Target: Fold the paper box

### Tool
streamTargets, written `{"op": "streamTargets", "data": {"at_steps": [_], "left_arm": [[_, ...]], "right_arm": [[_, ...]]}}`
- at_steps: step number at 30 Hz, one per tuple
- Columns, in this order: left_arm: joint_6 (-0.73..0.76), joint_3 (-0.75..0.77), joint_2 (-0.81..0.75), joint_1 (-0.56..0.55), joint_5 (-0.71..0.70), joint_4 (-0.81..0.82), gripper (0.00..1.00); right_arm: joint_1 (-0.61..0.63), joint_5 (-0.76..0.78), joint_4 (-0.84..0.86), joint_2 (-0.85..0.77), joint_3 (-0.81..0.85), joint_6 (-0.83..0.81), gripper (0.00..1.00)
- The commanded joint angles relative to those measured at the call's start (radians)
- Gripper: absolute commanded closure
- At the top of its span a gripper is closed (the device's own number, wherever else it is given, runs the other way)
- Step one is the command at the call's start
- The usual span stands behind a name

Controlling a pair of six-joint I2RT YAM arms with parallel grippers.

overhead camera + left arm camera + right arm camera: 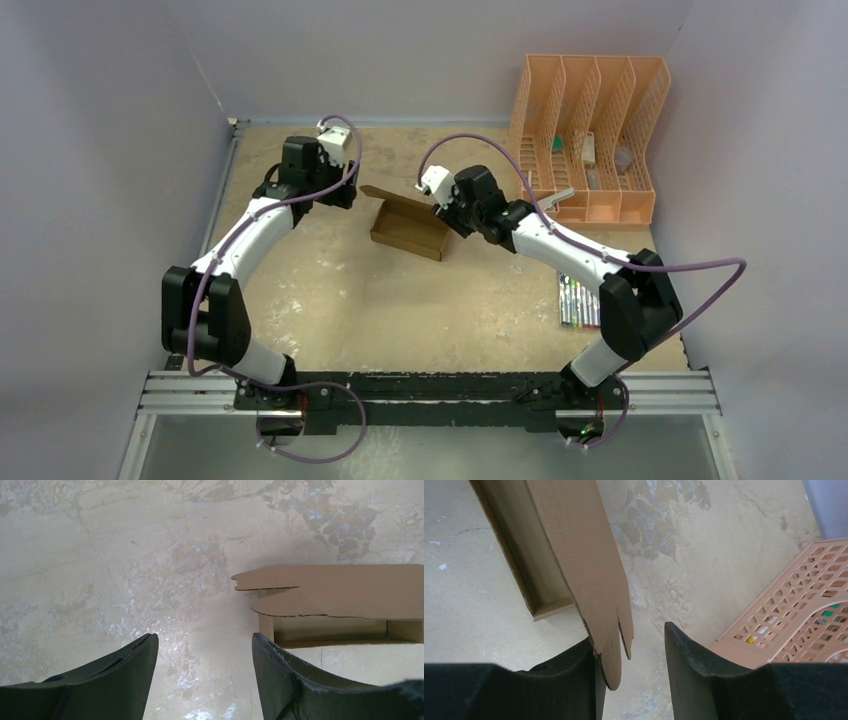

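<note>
The paper box (pixel 410 228) is a small brown cardboard carton lying open-topped in the middle of the table, with one flap sticking out at its far left. My left gripper (pixel 345 195) hovers just left of it, open and empty (pixel 205 637); the box's end and tabbed flaps (pixel 340 587) lie just beyond its right finger. My right gripper (pixel 440 212) is at the box's right end. In the right wrist view its jaws (pixel 630 635) stand open around a long flap of the box (pixel 574 545), which rests against the left finger with a gap to the right one.
An orange plastic file rack (pixel 590 130) stands at the back right, close behind the right arm, and also shows in the right wrist view (pixel 804 620). A pack of coloured markers (pixel 578 300) lies near the right arm's elbow. Grey walls enclose the table.
</note>
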Motion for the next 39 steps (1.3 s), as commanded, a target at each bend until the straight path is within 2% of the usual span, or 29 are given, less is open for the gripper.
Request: {"op": "streamTargets", "data": {"at_steps": [1, 14, 24, 39], "left_arm": [[0.109, 0.043, 0.014, 0.001, 0.072, 0.037, 0.31], [0.306, 0.033, 0.037, 0.001, 0.213, 0.094, 0.33], [0.51, 0.077, 0.097, 0.001, 0.295, 0.041, 0.36], [0.697, 0.174, 0.216, 0.001, 0.428, -0.1, 0.48]], "right_arm": [[-0.013, -0.047, 0.052, -0.002, 0.009, -0.04, 0.55], [-0.03, -0.101, 0.089, 0.019, -0.014, -0.083, 0.69], [-0.047, -0.184, 0.058, 0.011, -0.003, -0.125, 1.0], [-0.059, -0.249, 0.012, 0.024, 0.035, -0.136, 1.0]]}}
